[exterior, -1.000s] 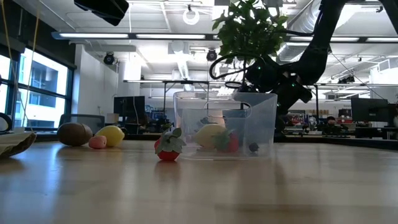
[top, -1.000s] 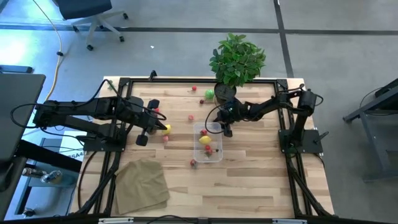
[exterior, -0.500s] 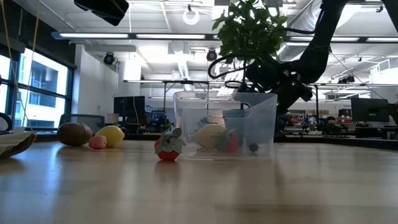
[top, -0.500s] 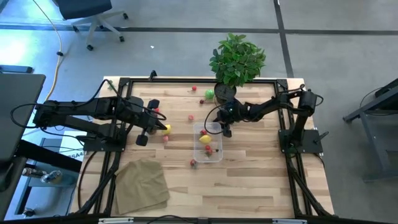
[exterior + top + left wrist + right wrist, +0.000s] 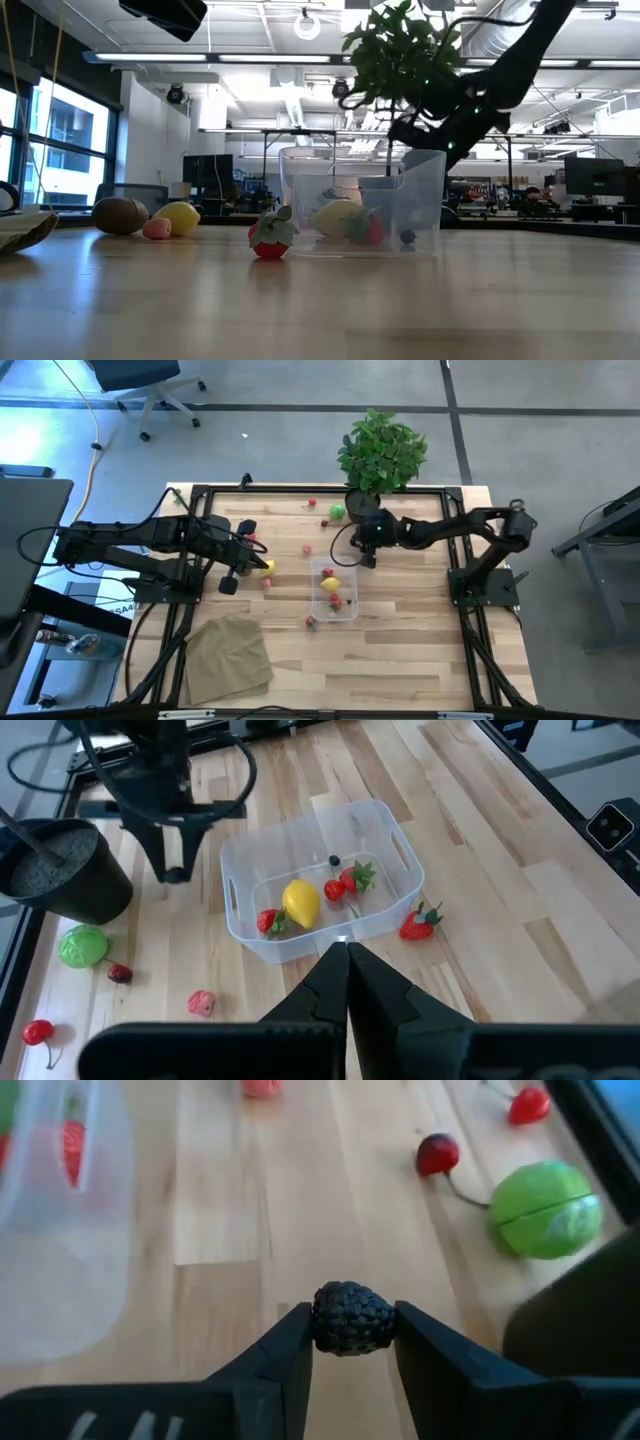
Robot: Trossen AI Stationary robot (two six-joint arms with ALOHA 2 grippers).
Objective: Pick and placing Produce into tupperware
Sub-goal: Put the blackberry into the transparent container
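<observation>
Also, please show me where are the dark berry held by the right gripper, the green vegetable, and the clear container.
dark berry (image 5: 351,1318), right wrist view, its bumpy middle.
green vegetable (image 5: 545,1210), right wrist view, its top face.
clear container (image 5: 402,850), left wrist view, its side rim.

Two black jointed arms (image 5: 140,540) trailing dark cables, each ending in angular matte fingers (image 5: 270,1370).

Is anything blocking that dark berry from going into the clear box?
Nothing visible. The right pincer holds the berry above bare wood beside the box, whose top is open; the plant pot sits on the other side.
</observation>
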